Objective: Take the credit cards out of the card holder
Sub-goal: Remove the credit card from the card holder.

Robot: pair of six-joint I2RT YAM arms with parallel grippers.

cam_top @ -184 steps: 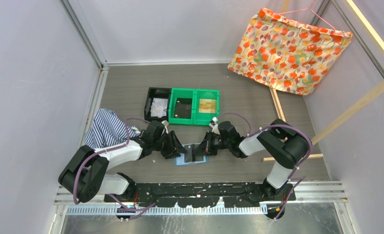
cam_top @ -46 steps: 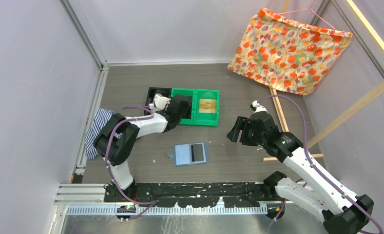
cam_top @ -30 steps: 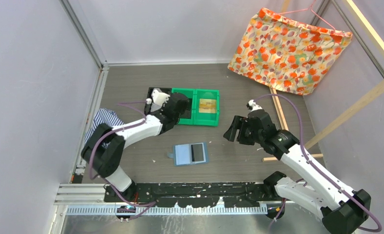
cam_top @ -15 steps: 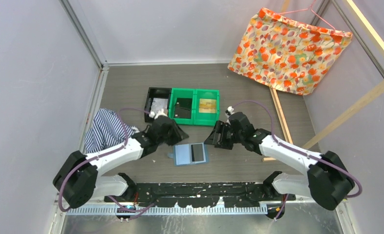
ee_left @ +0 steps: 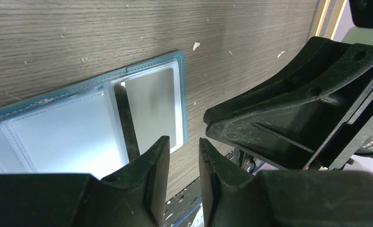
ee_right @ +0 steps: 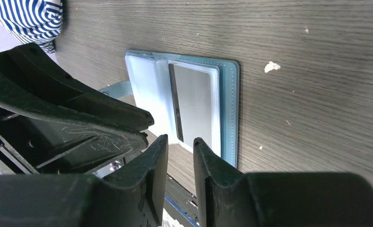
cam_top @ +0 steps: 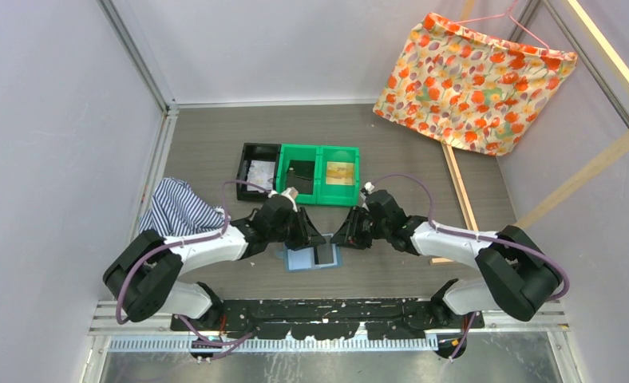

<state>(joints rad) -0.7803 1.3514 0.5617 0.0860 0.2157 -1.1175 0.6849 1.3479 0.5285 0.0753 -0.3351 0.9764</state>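
Starting far left: got a bunched-up striped cloth (cam_top: 179,211) on the table (cam_top: 215,136), partly tucked behind the left arm. Further back, seeing a black bin (cam_top: 257,171) with something whitish inside, too small to make out. Next to it, two green bins (cam_top: 318,174) holding a dark thing and a yellowish thing, can't say what. Over to the near middle, finding the card holder (cam_top: 298,260) lying open and flat, with a dark credit card (cam_top: 326,254) sitting in its right-hand clear sleeve. Only getting part of its pale left half up close, cut off by the frame edge and the fingers. Looking at the left gripper (ee_left: 183,141) down by the holder: fingers nearly together, just a thin slit, pinching nothing. Not touching, just above. Same deal for the right gripper (ee_right: 181,139) facing it: narrow gap, nothing gripped. Far right, just a floral cloth (cam_top: 475,80) hung on a pink hanger.
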